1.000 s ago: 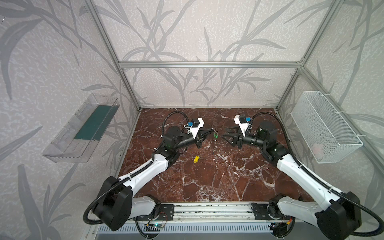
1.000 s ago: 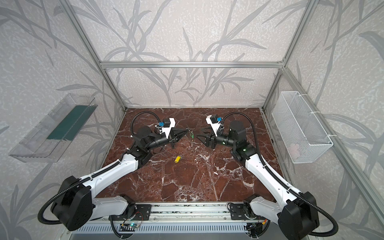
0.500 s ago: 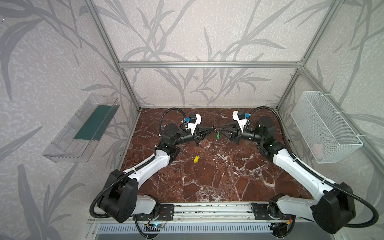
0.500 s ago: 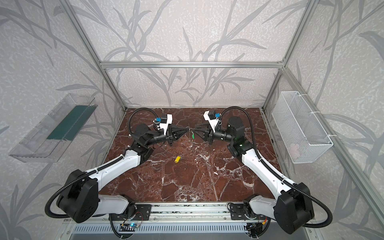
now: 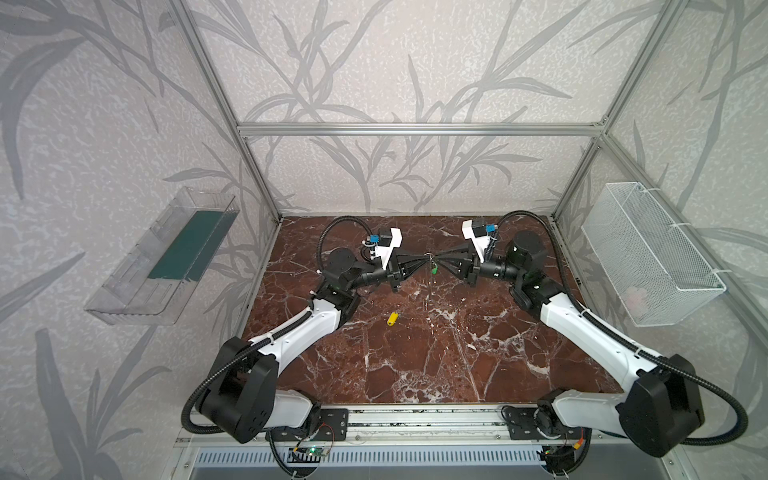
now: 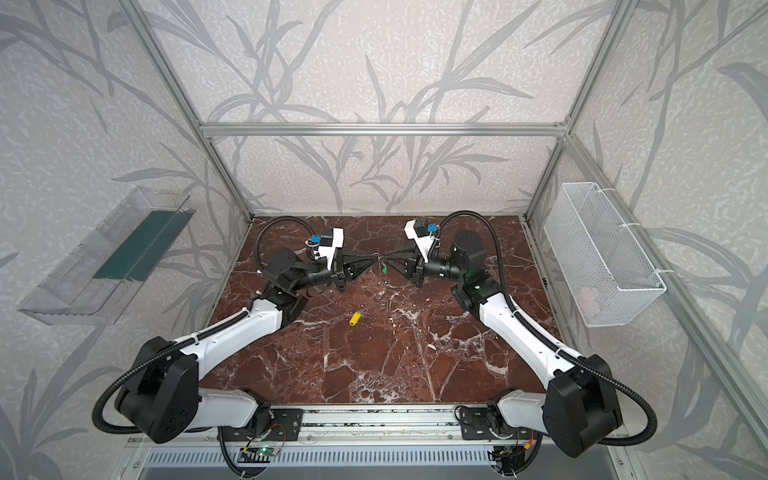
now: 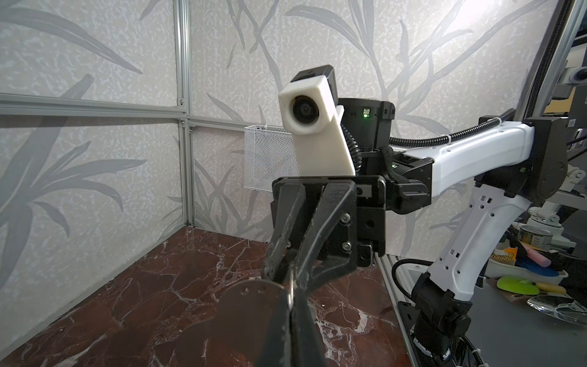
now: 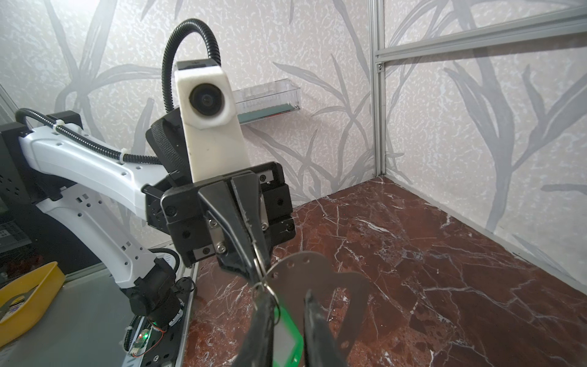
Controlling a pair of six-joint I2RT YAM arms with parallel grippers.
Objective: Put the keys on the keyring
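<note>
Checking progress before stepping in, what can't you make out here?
Green key: cut off by right wrist view's edge; right gripper's contact unclear.
Keyring: whether the key's ring is threaded, hidden behind left gripper there; too small in both top views.
Yellow key: details too small there.

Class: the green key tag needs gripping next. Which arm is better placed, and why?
Right. The green key tag hangs at the right claw's open fingertips, while the left claw is shut on the metal ring.
</note>
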